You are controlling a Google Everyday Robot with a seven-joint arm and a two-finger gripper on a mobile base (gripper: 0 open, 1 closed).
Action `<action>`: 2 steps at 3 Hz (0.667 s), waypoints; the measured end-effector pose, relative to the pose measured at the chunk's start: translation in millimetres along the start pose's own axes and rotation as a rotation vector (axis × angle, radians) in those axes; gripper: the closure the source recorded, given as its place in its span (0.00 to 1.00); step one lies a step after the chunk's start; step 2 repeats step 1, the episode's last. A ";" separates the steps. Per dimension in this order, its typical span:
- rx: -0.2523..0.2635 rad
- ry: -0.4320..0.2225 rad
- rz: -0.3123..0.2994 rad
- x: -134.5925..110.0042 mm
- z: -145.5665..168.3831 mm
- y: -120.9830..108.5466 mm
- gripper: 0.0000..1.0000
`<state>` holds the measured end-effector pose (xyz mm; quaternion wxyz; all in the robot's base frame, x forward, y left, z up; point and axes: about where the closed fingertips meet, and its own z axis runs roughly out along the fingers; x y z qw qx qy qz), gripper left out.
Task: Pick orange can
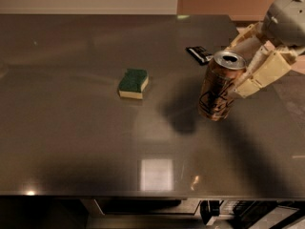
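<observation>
1. Count on the table (71, 128): one orange can (218, 87), one green sponge (133, 83) with a pale underside, and one small flat dark object (198, 54) — three things, plus a single arm.
2. Orange can: it is over the right part of the table, silver top up and leaning slightly. Its base appears clear of the surface, and its shadow (180, 112) falls on the table to the left of the base.
3. Gripper (237, 67): pale and blocky, it enters from the upper right corner, angled down and to the left. Its jaws are clamped on the upper part of the can, with one finger (255, 78) against the can's right side and the other (240, 41) behind it, toward the far edge.
4. Dark object: it lies flat just beyond the can and close to the rear finger in the view. It does not touch the finger.
5. Sponge: it lies flat near the table's middle, well apart from the can and the gripper.
6. Edges and room: open surface stretches left of the sponge and along the front edge, where a bright square reflection (156, 174) shows. The can is nearer the right edge than the left — the far edge meets a pale wall.
</observation>
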<state>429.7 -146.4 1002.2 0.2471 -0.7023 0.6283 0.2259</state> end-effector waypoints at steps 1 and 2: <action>0.040 -0.008 -0.003 -4.0 0.1 -10.0 1.00; 0.040 -0.008 -0.003 -4.0 0.1 -10.0 1.00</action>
